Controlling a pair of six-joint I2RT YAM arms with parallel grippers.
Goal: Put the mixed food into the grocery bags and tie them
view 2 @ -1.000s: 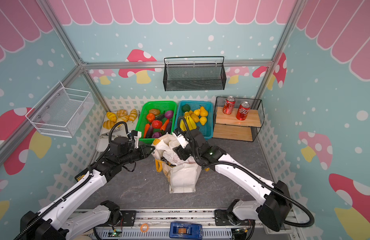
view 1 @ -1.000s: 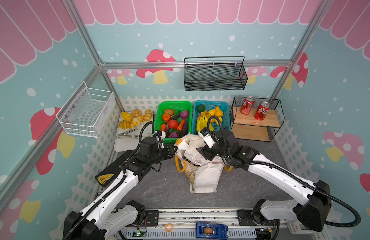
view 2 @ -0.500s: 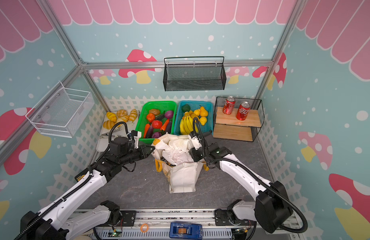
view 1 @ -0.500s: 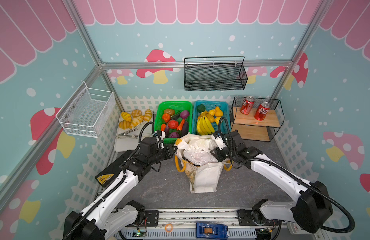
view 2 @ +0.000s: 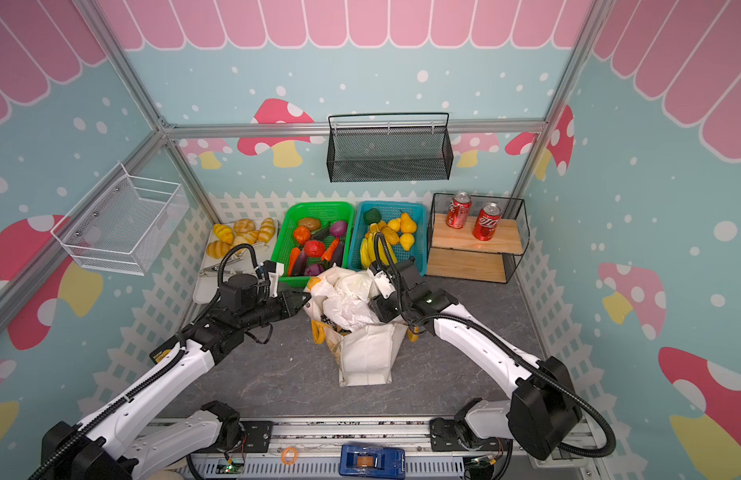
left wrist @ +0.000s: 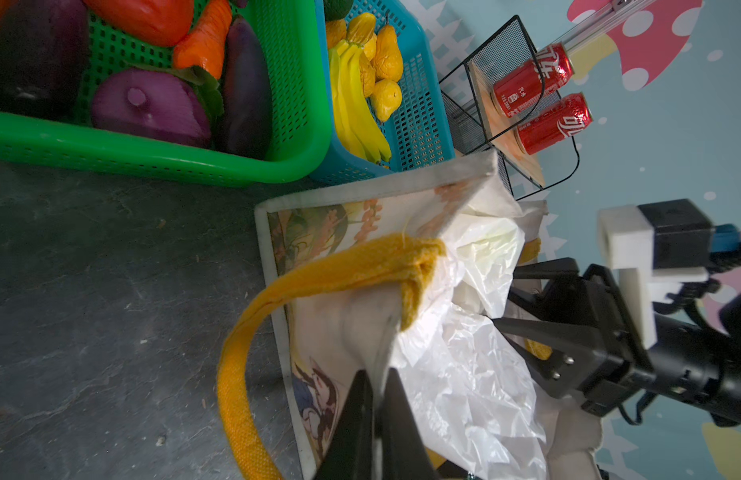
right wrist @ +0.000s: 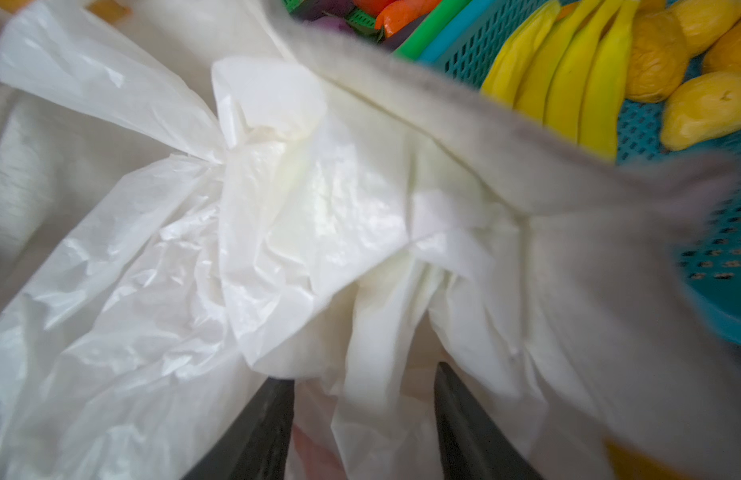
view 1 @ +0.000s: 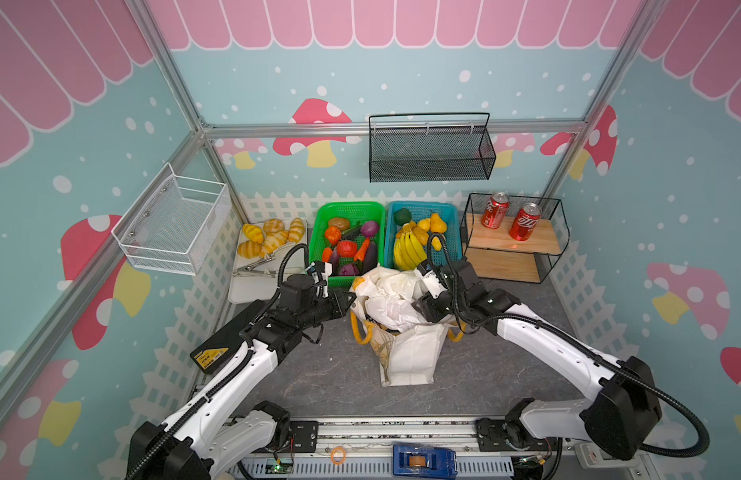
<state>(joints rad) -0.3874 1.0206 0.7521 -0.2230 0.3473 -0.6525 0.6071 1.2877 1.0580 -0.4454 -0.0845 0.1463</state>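
Left gripper (left wrist: 377, 374) pinches, nearly shut, the rim of the upright cream tote (view 1: 414, 357). The right gripper (right wrist: 362, 374) gapes around the white plastic bag (view 1: 387, 305) bulging from the tote's upward mouth between them. Grey marbled tabletop (view 1: 318, 374) beneath, mushroom walls (view 1: 402, 62) beyond.

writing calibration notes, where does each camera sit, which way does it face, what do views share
Top views: high over the front, looking down at the back wall; both arms, left gripper and right gripper at the cloth tote.
Left wrist: behind the left gripper pinching the tote rim, facing green basket and red cans; right gripper shows too.
Right wrist: behind its open fingers, facing into the white plastic bag.
Shared: both wrist views show that bag and the bananas.
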